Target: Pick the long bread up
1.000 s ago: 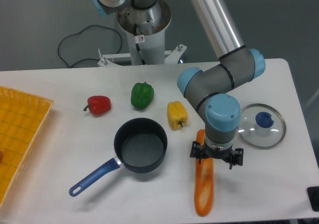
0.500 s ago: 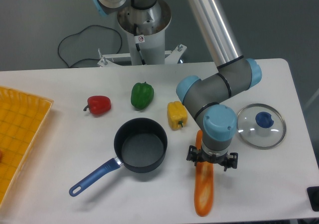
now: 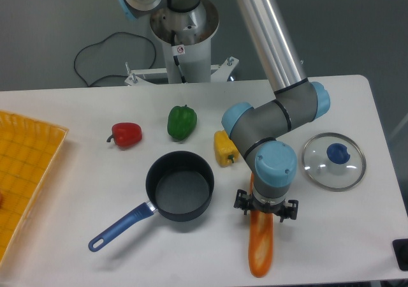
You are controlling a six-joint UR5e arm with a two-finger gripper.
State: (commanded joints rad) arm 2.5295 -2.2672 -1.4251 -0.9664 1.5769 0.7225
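The long bread (image 3: 261,245) is an orange toy baguette with paler patches. It lies lengthwise on the white table, right of the pot, its far end hidden under my wrist. My gripper (image 3: 265,212) points straight down over the bread's upper part. Its black fingers (image 3: 241,203) stand on either side of the bread. From this view I cannot tell whether they press on it.
A dark pot with a blue handle (image 3: 179,186) sits left of the bread. A yellow pepper (image 3: 225,147), a green pepper (image 3: 182,122) and a red pepper (image 3: 127,134) lie behind. A glass lid (image 3: 334,161) lies at right. An orange tray (image 3: 25,172) is at the left edge.
My gripper has moved down and a little left over the bread, and the fingers are still wide open around it. The bread has not moved.
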